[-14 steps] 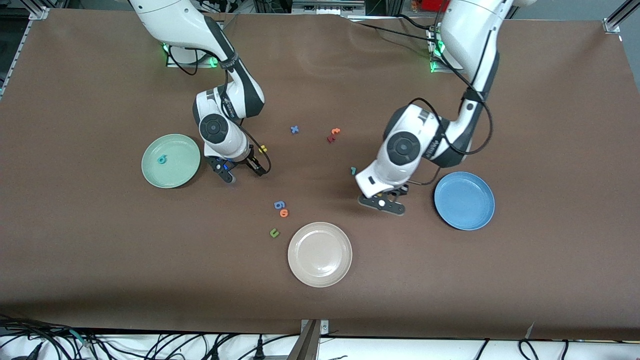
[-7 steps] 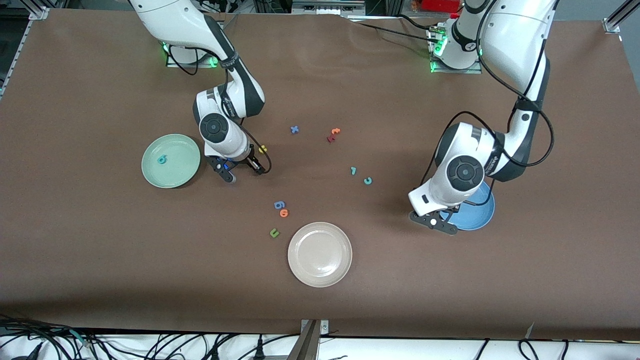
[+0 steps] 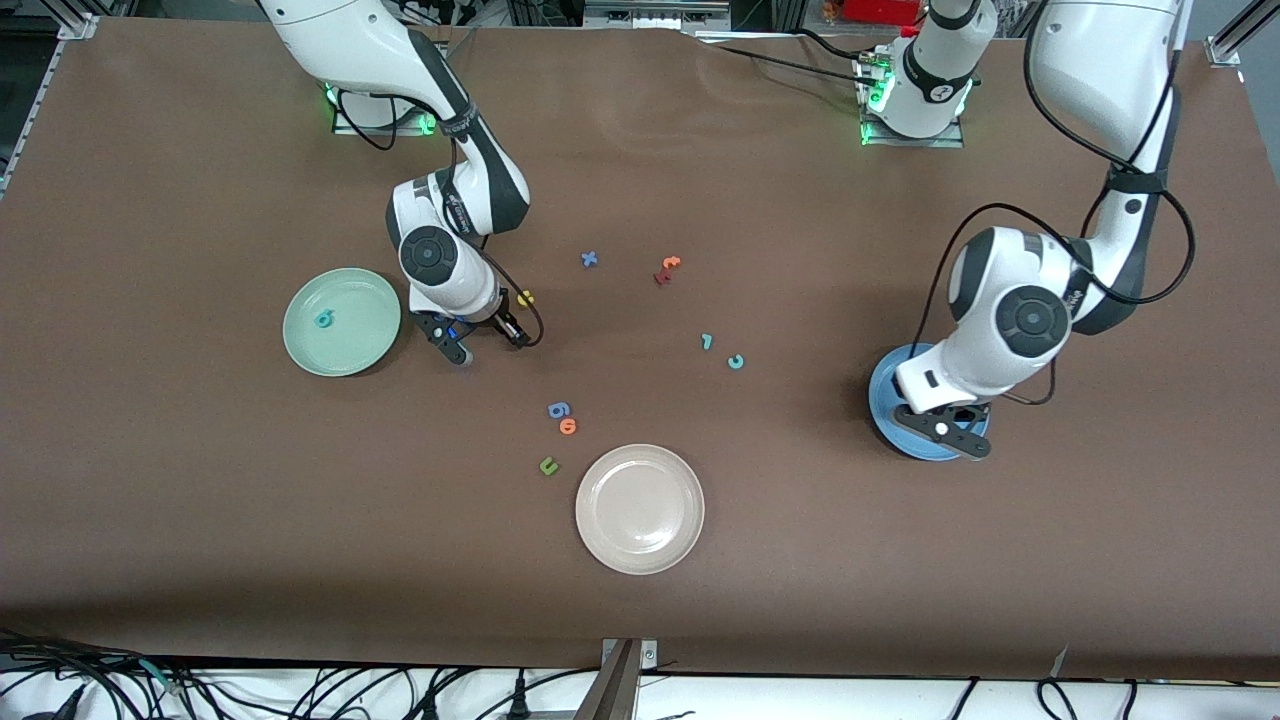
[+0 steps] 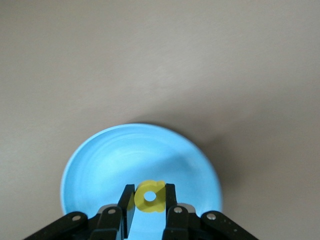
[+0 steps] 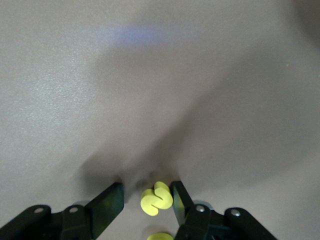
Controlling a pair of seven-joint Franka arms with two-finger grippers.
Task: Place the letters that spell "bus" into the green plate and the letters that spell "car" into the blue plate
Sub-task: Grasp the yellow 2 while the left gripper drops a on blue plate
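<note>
Over the blue plate (image 3: 880,392) hangs my left gripper (image 4: 148,192), shut on the yellow a (image 4: 149,196). The teal r (image 3: 706,341) and teal c (image 3: 736,362) lie on the mat mid-table. The green plate (image 3: 300,300) holds the teal b (image 3: 323,319). Beside that plate my right gripper (image 5: 146,192) is down at the mat, open around the yellow s (image 5: 156,198). One finger touches the s and the other stands clear of it. The yellow u (image 5: 160,236) lies close by, partly cut off.
A beige plate (image 3: 640,509) sits nearest the front camera. A blue 6-like piece (image 3: 558,409), an orange o (image 3: 568,426) and a dark green u (image 3: 548,465) lie beside it. A blue x (image 3: 589,259) and orange (image 3: 670,262) and dark red (image 3: 660,278) letters lie farther back.
My left arm has swung from beside the teal r and c to over the blue plate, uncovering the c. The right arm has stayed in place.
</note>
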